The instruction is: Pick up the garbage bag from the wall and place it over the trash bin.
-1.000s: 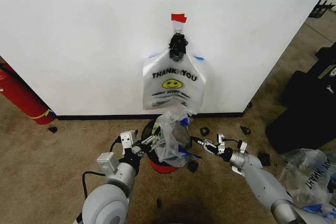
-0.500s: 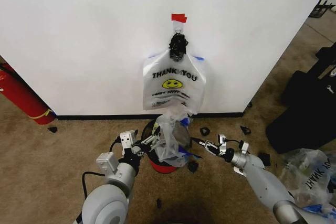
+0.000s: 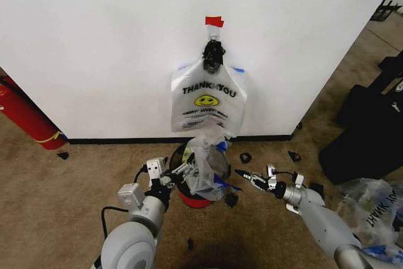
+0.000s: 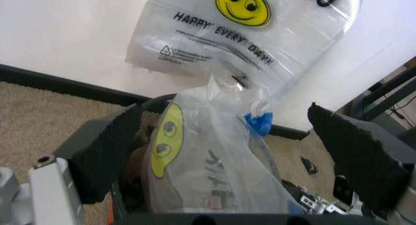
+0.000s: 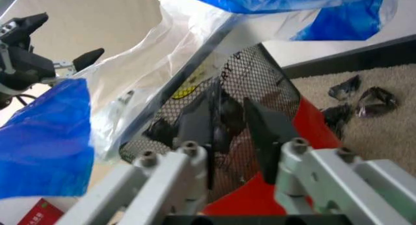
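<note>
One garbage bag with "THANK YOU" and a yellow smiley hangs from a black clip on the white wall, under a red tape piece. Below it stands the trash bin, black mesh on a red base. A second smiley bag is draped loosely in and over the bin, bunched upward. My left gripper is at the bin's left rim, open, with its fingers either side of that bag. To the right of the bin, my right gripper is nearly closed, holding nothing.
A long red cylinder leans at the wall's left end. Black cases and a clear "THANK YOU" bag sit at the right. Small black pieces lie on the carpet near the bin.
My right gripper has drawn back a little to the right, away from the bin. The left gripper and both bags have hardly moved.
</note>
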You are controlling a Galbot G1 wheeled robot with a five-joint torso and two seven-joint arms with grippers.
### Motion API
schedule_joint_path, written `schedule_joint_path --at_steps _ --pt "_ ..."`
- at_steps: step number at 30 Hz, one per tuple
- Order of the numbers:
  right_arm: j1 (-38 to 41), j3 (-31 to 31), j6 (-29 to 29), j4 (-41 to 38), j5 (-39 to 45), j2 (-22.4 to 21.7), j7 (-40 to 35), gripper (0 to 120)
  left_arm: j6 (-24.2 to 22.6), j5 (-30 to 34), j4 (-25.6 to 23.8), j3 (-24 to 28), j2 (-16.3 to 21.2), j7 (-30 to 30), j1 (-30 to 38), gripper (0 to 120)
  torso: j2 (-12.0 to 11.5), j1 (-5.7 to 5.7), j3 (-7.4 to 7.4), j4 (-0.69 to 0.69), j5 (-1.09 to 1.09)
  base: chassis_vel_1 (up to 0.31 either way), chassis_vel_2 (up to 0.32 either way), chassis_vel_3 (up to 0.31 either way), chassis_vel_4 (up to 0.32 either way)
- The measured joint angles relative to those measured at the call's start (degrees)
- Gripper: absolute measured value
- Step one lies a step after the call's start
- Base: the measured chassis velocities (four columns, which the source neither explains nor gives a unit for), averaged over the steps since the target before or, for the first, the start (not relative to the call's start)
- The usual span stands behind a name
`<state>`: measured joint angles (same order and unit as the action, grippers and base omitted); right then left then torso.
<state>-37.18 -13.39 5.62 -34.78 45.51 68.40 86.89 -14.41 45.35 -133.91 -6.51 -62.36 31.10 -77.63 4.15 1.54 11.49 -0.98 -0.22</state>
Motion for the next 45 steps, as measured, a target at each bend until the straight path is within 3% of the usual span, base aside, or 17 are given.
schedule_joint_path --at_steps 10,13,25,45 --pt "2.44 0.98 0.09 1.77 -2.24 1.23 0.52 57 -0.02 0.09 -0.46 -0.52 0.22 0.01 -0.37 100 0.0 0.0 0.0 0.0 -0.01 0.0 0.0 0.0 0.0" --pt "2.62 1.08 -0.11 2.12 -2.81 1.53 0.64 49 -0.02 0.18 -0.46 -0.59 0.31 0.02 -0.24 100 0.0 0.0 0.0 0.0 -0.01 0.0 0.0 0.0 0.0" --pt "2.77 1.07 -0.05 2.39 -2.74 1.97 0.82 1 -0.02 0.64 -0.01 -0.53 0.03 0.41 0.08 100 0.0 0.0 0.0 0.0 -0.01 0.0 0.0 0.0 0.0" --pt "0.42 0.31 -2.16 1.25 -5.27 0.0 0.12 0 -0.02 0.82 -0.05 -0.43 -0.3 0.61 0.0 100 0.0 0.0 0.0 -0.01 0.0 0.0 0.0 0.0 0.0"
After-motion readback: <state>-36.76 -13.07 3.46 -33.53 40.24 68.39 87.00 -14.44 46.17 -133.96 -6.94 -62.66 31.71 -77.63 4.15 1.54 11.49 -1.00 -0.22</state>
